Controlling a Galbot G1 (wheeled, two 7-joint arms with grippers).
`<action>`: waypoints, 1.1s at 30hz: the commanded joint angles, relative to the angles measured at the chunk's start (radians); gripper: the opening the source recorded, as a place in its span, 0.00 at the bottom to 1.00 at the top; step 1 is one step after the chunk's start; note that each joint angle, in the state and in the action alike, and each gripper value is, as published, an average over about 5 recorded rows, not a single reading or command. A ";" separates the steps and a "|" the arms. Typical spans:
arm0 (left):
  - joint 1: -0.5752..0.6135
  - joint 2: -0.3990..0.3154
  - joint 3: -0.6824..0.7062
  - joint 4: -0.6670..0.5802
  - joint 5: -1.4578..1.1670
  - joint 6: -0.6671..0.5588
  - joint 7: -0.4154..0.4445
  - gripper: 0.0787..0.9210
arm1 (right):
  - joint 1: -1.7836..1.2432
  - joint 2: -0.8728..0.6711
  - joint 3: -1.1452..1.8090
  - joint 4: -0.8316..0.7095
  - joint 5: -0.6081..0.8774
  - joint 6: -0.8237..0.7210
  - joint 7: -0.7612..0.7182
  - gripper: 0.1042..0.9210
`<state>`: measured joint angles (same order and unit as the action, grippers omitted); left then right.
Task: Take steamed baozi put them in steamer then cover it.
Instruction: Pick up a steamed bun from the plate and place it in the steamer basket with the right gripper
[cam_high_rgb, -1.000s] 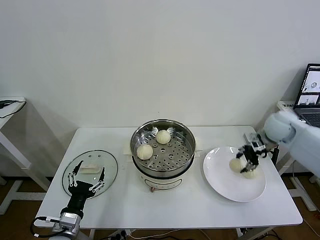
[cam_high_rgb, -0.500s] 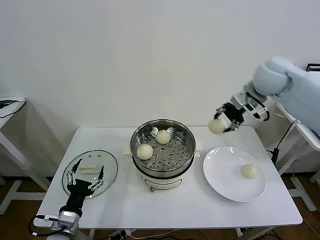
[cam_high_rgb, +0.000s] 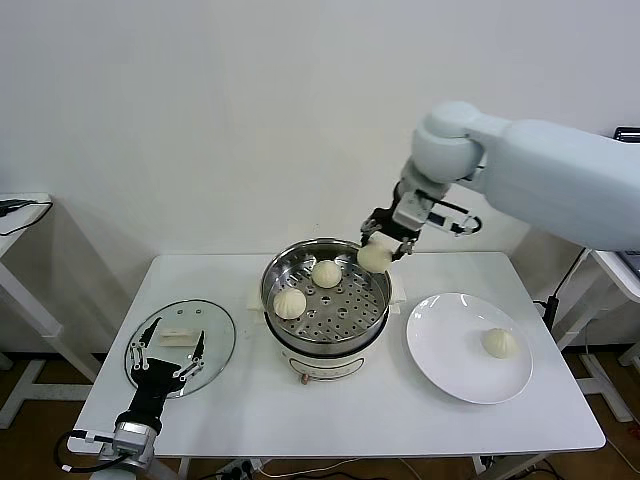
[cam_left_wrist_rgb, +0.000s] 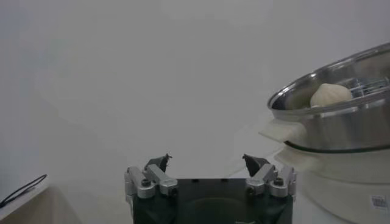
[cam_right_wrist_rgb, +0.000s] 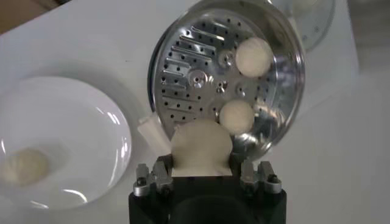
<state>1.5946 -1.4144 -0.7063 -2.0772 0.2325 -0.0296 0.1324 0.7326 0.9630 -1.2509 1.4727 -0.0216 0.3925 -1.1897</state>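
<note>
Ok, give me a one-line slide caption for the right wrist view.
Right gripper holds a cream-white bun above the shiny perforated steel steamer, two buns inside.

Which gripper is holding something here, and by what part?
The right gripper holds a steamed baozi by its sides, above the steamer's rim. The left gripper is open, holding nothing.

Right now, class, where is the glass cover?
In the head view the cover lies flat on the table, left of the steamer, with the open left hand over it.
</note>
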 joint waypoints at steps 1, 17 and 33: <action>-0.002 0.002 -0.004 0.011 -0.001 -0.002 0.001 0.88 | -0.037 0.132 -0.062 -0.011 -0.054 0.141 0.040 0.65; -0.021 0.007 -0.018 0.053 -0.009 -0.006 0.011 0.88 | -0.127 0.201 -0.068 -0.045 -0.056 0.178 0.048 0.65; -0.024 0.010 -0.021 0.064 -0.013 -0.006 0.014 0.88 | -0.219 0.272 -0.068 -0.113 -0.093 0.187 0.045 0.65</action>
<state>1.5712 -1.4045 -0.7269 -2.0162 0.2200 -0.0362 0.1462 0.5487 1.2087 -1.3164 1.3783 -0.1057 0.5703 -1.1463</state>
